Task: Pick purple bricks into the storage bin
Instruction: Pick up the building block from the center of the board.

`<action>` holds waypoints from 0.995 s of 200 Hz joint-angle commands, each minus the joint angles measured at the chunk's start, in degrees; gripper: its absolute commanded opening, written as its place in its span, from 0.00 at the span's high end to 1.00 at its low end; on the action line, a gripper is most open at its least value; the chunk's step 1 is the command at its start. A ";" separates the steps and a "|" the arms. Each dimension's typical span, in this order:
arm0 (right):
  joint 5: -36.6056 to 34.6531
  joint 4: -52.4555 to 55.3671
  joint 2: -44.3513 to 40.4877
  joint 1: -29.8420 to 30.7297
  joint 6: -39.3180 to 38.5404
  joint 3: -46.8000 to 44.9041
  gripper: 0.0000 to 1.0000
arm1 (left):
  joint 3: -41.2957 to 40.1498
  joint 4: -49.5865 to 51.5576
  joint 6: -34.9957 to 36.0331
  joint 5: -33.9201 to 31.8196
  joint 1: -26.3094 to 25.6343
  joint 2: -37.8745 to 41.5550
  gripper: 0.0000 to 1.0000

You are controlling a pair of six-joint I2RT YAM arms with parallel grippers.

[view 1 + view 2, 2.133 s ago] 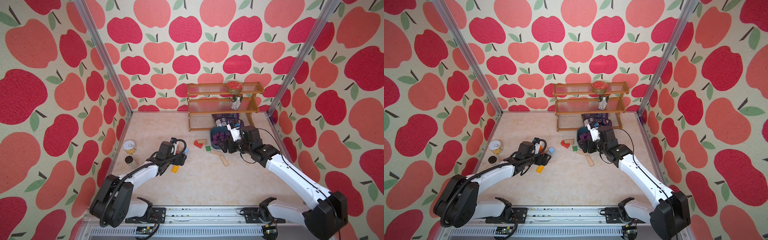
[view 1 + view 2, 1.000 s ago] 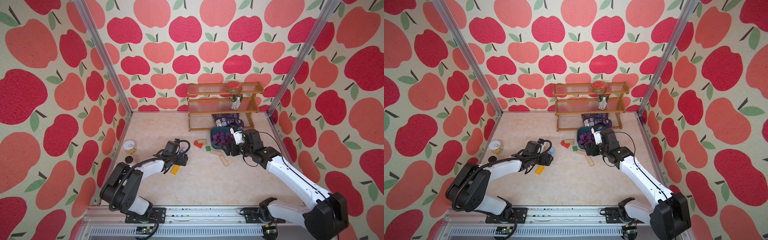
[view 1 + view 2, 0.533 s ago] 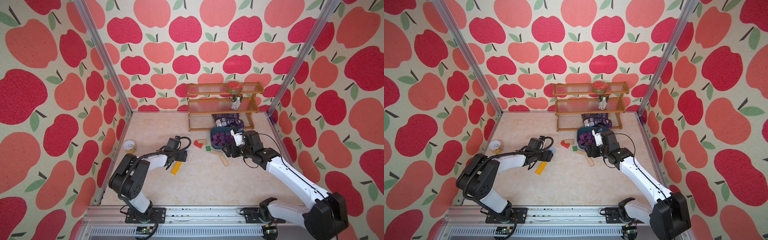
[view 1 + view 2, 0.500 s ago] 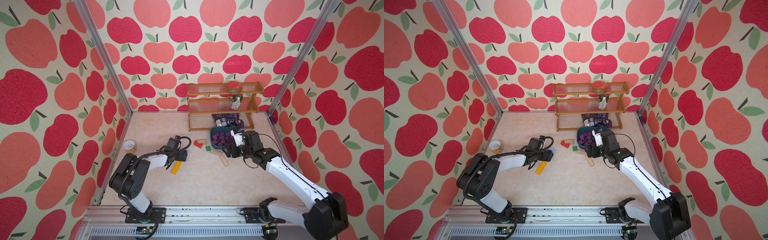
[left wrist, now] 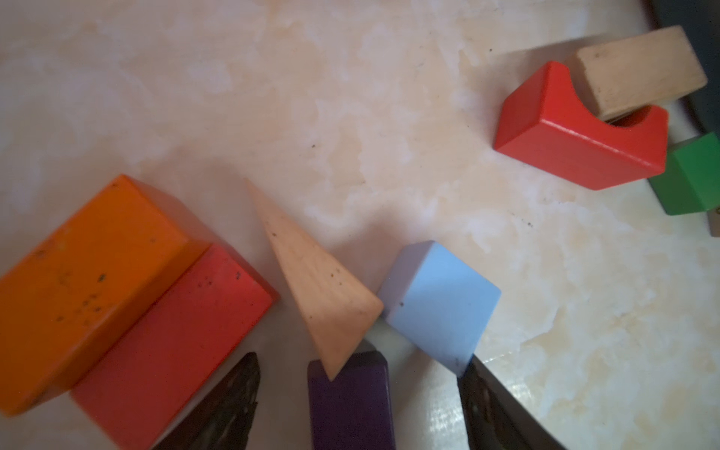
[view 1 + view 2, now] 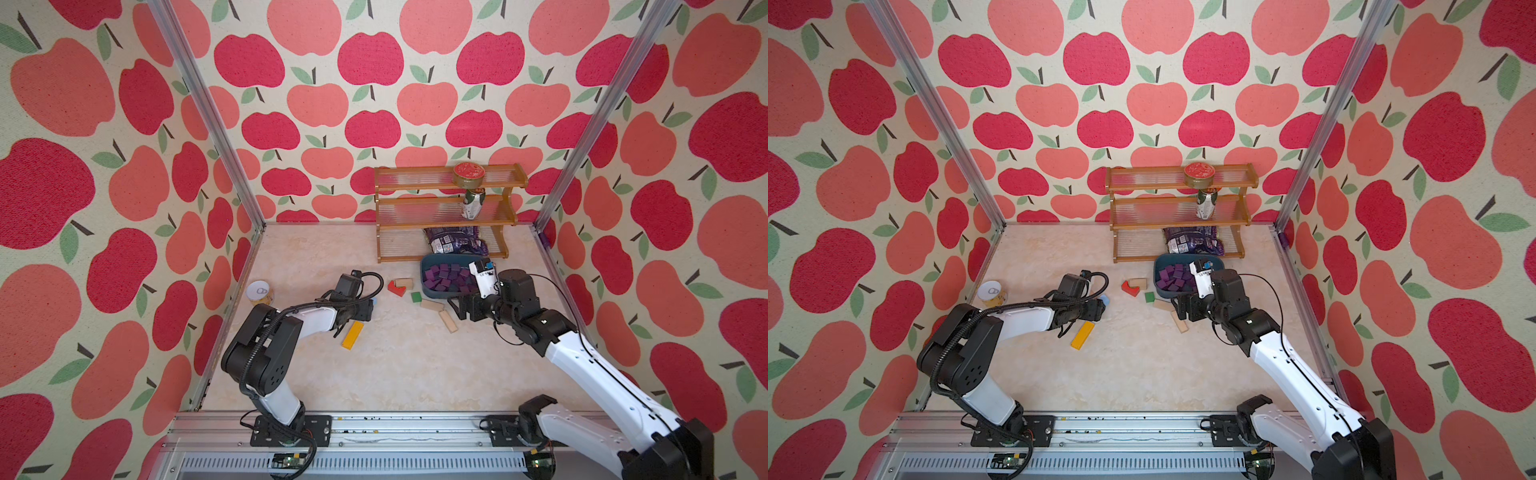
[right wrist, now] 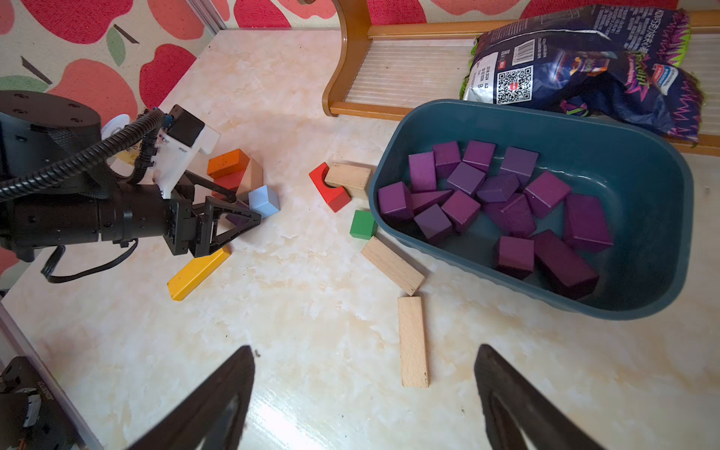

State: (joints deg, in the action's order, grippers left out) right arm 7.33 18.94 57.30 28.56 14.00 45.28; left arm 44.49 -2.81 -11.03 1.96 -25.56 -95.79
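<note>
One purple brick (image 5: 350, 405) lies on the table between the fingers of my left gripper (image 5: 356, 374), with a gap on each side; a tan wedge tip overlaps its far end. The right wrist view shows this brick (image 7: 236, 218) inside the left gripper (image 7: 253, 220). Several more purple bricks (image 7: 463, 179) lie in the teal storage bin (image 7: 654, 233), which both top views show (image 6: 440, 293) (image 6: 1167, 293). My right gripper (image 7: 364, 350) (image 6: 457, 309) is open and empty, high over the table in front of the bin.
Around the left gripper lie an orange block (image 5: 89, 265), a red block (image 5: 167, 339), a tan wedge (image 5: 319, 288) and a light blue cube (image 5: 440, 300). A red arch (image 7: 329, 191), green cube (image 7: 362, 224), two tan planks (image 7: 391, 265) and a yellow plank (image 6: 352, 334) lie nearby. The shelf rack (image 6: 444, 212) stands behind the bin.
My left gripper has slid into the block cluster and its jaws have narrowed around the purple brick. My right gripper has drawn back from the bin toward the front and opened wider.
</note>
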 commanded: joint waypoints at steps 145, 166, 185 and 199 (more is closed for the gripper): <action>-4.87 2.23 -2.69 -0.76 1.78 -2.39 0.01 | 3.08 9.89 3.90 -7.38 -5.89 -2.22 0.76; -4.78 2.49 -2.75 -0.70 1.78 -2.68 0.01 | 2.55 9.66 4.42 -7.14 -6.02 -1.29 0.77; -4.68 2.65 -3.27 -0.69 1.22 -3.59 0.01 | 1.68 9.27 4.59 -7.08 -6.08 0.00 0.78; -4.41 2.25 -4.22 -0.70 0.79 -4.91 0.01 | 1.09 8.81 4.95 -6.84 -6.12 1.08 0.78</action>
State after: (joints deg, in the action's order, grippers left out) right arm 3.44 19.81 55.05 28.32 14.92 42.68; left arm 47.37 3.44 -7.60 -4.32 -31.40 -96.77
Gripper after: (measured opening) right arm 0.992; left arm 0.275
